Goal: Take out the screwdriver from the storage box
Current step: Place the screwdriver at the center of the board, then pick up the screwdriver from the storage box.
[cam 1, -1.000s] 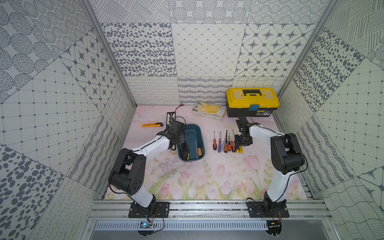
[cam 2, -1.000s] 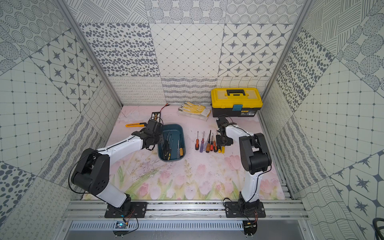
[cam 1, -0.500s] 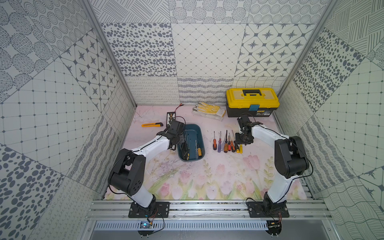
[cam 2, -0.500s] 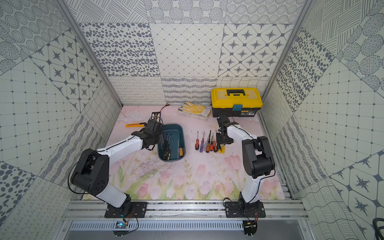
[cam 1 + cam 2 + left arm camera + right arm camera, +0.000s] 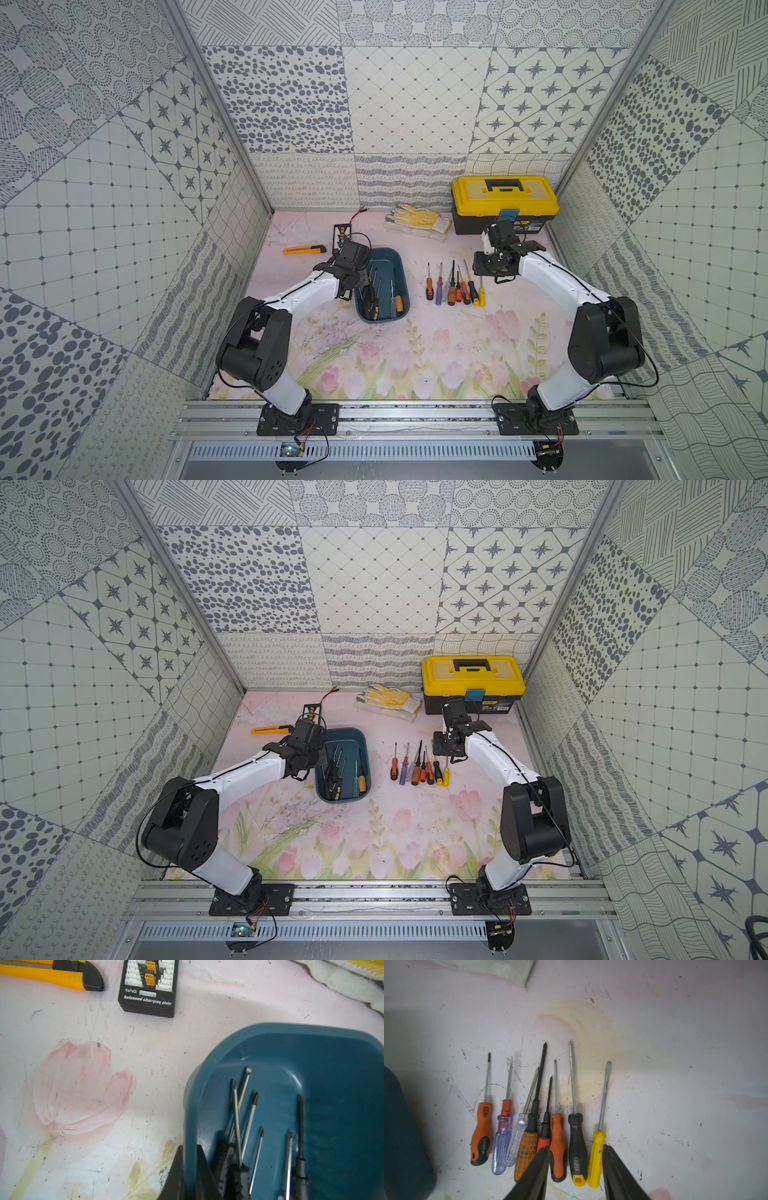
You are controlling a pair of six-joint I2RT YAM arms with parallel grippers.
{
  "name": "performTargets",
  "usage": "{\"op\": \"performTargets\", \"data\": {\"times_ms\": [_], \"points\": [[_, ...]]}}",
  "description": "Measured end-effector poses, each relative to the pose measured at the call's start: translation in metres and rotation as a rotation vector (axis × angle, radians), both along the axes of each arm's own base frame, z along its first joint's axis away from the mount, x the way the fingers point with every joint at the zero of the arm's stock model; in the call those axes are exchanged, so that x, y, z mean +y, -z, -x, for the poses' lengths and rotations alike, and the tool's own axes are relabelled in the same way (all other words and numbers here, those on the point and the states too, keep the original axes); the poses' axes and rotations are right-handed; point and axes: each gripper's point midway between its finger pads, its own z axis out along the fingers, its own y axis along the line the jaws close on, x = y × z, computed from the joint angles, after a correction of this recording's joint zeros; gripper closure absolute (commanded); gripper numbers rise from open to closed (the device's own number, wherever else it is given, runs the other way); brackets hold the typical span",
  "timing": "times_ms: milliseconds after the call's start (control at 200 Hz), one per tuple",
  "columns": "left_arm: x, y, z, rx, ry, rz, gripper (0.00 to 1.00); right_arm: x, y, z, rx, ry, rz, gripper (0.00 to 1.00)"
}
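In a top view the storage box (image 5: 384, 264) sits on the desk (image 5: 415, 357), with some screwdrivers (image 5: 398, 298) inside it. In my left wrist view my left jaws pinch its rim (image 5: 189, 1095) tight. In my right wrist view my right jaws are wide and empty above the row (image 5: 557, 1138) laid out. Next, I think, I reach in for another.

Left gripper (image 5: 190, 1169) sits pinched closed at eleven o'clock; right gripper (image 5: 576, 1148) hangs parted at one o'clock.
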Motion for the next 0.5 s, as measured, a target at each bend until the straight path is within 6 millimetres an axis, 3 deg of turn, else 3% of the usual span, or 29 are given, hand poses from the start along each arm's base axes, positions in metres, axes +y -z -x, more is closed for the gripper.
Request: {"op": "performTargets", "data": {"times_ms": [245,500], "points": [[0.0,0.001,0.0,0.004,0.001,0.0,1.0,0.033,-0.016,0.002,-0.03,-0.068,-0.096,0.53],[0.0,0.002,0.0,0.004,0.001,0.0,1.0,0.08,-0.027,0.013,-0.039,-0.174,-0.175,0.53]]}}
